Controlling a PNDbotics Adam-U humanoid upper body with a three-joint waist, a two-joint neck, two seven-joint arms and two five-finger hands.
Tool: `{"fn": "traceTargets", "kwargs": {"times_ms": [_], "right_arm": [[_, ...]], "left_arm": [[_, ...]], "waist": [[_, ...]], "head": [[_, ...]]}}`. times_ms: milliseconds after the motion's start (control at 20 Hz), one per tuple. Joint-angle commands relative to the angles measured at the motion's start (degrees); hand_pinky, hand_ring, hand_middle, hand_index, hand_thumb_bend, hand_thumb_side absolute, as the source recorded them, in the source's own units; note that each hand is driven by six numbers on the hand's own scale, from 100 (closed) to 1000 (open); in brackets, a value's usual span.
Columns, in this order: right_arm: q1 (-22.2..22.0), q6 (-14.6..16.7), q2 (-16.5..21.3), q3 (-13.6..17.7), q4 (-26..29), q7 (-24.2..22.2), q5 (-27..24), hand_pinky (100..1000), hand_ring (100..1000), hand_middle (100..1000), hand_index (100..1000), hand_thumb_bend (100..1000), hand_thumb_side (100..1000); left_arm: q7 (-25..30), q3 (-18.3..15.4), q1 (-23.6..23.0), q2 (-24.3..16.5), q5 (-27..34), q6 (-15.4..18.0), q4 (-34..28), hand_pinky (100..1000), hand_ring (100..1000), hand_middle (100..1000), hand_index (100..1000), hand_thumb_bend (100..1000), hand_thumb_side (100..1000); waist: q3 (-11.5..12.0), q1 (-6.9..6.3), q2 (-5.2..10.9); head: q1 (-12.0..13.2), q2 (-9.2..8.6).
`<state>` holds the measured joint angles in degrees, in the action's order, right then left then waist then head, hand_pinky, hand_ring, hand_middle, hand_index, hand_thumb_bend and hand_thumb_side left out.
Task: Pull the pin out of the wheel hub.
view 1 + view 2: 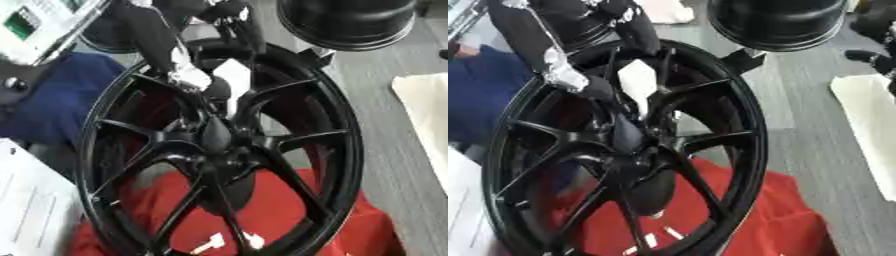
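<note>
Red cloth [289, 215] lies under the near wheel hub [214, 145], where the left hand [188, 75], its grip unclear, should draw the unseen pin straight outward.

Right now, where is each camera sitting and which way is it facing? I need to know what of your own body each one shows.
Left eye view: in the head, looking down at the wheel and its hub; the left arm enters top left, with the left hand at the hub.
Right eye view: beside it, facing the same way; the wheel sits further left in the picture, with the same arm and hand.
Shared: wheel, hub, red cloth, left arm. Neither shows the right hand; I cannot make out the pin.
</note>
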<state>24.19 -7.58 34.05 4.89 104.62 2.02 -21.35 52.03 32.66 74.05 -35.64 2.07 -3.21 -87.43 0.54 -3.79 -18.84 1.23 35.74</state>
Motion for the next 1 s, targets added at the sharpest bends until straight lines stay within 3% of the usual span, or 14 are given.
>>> {"fn": "traceTargets", "kwargs": {"times_ms": [50, 1000], "right_arm": [[0.72, -0.09, 1.10, 0.23, 1.19, -0.08, -0.36, 802, 955, 753, 737, 100, 712], [0.72, -0.37, 0.48, 0.22, 1.32, -0.30, -0.39, 802, 955, 753, 737, 100, 721]], "left_arm": [[-0.06, -0.27, 0.65, -0.45, -1.93, 0.90, 0.41, 892, 891, 841, 851, 422, 333], [-0.06, -2.17, -0.18, 0.53, -8.00, 4.45, 4.26, 892, 892, 843, 846, 328, 222]], "waist": [[-0.09, 0.13, 1.09], [-0.69, 0.35, -0.09]], "head": [[0.29, -0.21], [1.48, -1.01]]}}
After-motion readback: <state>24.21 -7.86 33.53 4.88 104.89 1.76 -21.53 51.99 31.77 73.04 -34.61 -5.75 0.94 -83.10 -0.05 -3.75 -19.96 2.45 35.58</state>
